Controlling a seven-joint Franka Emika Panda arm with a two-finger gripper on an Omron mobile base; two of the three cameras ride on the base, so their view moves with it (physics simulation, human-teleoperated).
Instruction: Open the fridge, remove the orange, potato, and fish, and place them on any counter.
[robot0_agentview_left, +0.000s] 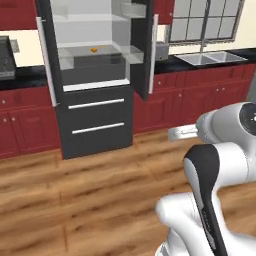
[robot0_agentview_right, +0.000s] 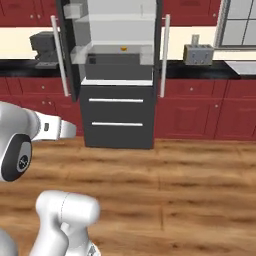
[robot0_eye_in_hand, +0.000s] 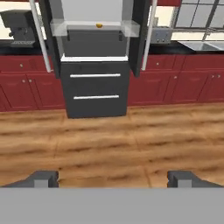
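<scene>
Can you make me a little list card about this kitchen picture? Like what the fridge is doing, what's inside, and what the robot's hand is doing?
fridge: both top doors open, two lower drawers shut
inside: small orange thing on a shelf, too small to name for sure
hand: open, holding nothing, pointing at the fridge from across the wooden floor
toaster: on the black counter right of the fridge
sink: under the window

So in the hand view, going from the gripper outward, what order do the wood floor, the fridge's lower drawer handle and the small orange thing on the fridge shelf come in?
From the open gripper, nearest first:
1. Wood floor, directly ahead of the fingertips.
2. Lower drawer handle, on the fridge front beyond the floor.
3. Small orange thing, back on the shelf between the open doors.
</scene>
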